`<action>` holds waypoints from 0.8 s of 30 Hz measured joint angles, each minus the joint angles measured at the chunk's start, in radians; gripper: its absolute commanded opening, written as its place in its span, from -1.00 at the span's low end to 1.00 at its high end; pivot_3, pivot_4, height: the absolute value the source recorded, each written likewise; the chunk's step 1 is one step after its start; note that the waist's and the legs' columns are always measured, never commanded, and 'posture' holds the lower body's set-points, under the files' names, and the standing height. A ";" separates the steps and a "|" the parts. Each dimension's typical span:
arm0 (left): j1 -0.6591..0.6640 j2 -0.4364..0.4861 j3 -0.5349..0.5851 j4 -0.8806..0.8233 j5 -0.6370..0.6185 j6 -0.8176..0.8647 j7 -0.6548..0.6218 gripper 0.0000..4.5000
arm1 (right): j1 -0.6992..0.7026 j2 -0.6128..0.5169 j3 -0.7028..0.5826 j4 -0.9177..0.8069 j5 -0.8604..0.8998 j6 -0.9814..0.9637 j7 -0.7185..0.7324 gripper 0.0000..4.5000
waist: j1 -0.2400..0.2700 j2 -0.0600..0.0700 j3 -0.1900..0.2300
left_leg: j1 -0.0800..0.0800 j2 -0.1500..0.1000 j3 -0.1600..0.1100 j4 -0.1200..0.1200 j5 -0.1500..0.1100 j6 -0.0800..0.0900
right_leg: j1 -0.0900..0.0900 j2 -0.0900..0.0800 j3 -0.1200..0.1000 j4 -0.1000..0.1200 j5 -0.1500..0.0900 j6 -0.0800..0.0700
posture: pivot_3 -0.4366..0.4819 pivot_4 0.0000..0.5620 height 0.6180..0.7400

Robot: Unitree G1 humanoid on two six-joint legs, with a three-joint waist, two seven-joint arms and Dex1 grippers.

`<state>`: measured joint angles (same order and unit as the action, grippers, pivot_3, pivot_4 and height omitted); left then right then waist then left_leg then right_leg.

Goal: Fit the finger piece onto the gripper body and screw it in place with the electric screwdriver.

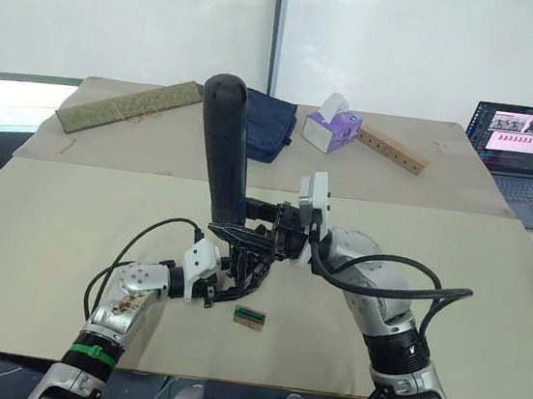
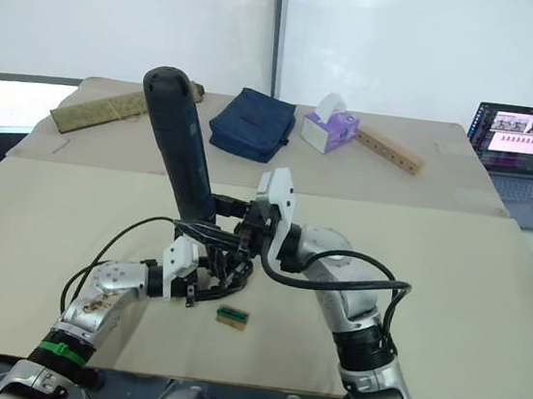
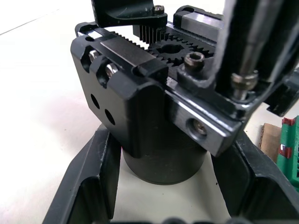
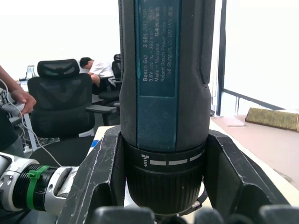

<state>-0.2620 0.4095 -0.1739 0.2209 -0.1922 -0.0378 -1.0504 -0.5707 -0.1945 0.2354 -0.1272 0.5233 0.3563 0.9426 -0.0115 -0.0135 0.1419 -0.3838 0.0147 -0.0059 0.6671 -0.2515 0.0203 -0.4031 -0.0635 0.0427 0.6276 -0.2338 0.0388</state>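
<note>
The electric screwdriver (image 1: 224, 146) stands nearly upright over the middle of the table, and my right gripper (image 1: 255, 225) is shut on its lower barrel (image 4: 163, 93). Directly below, my left gripper (image 1: 243, 273) is shut on the gripper body (image 3: 140, 107), its fingers (image 3: 88, 186) clamping the round base. The metal bit (image 3: 243, 56) comes down onto a screw head on the body's top frame, beside the gear teeth. A black part under the bit may be the finger piece (image 3: 205, 79); I cannot tell it apart from the body for certain.
A small green-and-tan block (image 1: 249, 317) lies on the table just in front of the grippers. Along the far side are a green mat (image 1: 127, 105), a dark blue bag (image 1: 268, 122), a tissue box (image 1: 332, 128), a holed wooden strip (image 1: 392, 149) and a laptop (image 1: 524, 144).
</note>
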 measured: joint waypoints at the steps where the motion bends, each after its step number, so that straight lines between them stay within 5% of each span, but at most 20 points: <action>1: 0.001 0.000 0.000 0.000 0.000 0.000 0.000 0.00 | 0.000 0.000 0.002 0.003 0.000 -0.004 0.001 -0.16 | 0.000 0.000 0.000 | 0.000 0.000 0.000 0.000 0.000 0.000 | 0.000 0.000 0.000 0.000 0.000 0.000 | -0.05 -0.47 1.00; 24: 0.004 0.002 0.000 -0.009 -0.002 0.018 0.001 0.00 | 0.006 -0.003 0.017 0.006 0.010 -0.001 0.024 -0.16 | 0.000 -0.001 -0.003 | 0.001 0.000 0.000 -0.001 0.000 0.000 | 0.000 0.000 0.000 0.000 0.000 0.000 | -0.05 -0.47 1.00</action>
<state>-0.2581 0.4117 -0.1738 0.2121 -0.1942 -0.0198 -1.0494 -0.5644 -0.1971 0.2521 -0.1213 0.5334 0.3558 0.9662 -0.0118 -0.0142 0.1387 -0.3832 0.0149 -0.0057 0.6658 -0.2516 0.0203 -0.4030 -0.0635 0.0432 0.6276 -0.2342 0.0384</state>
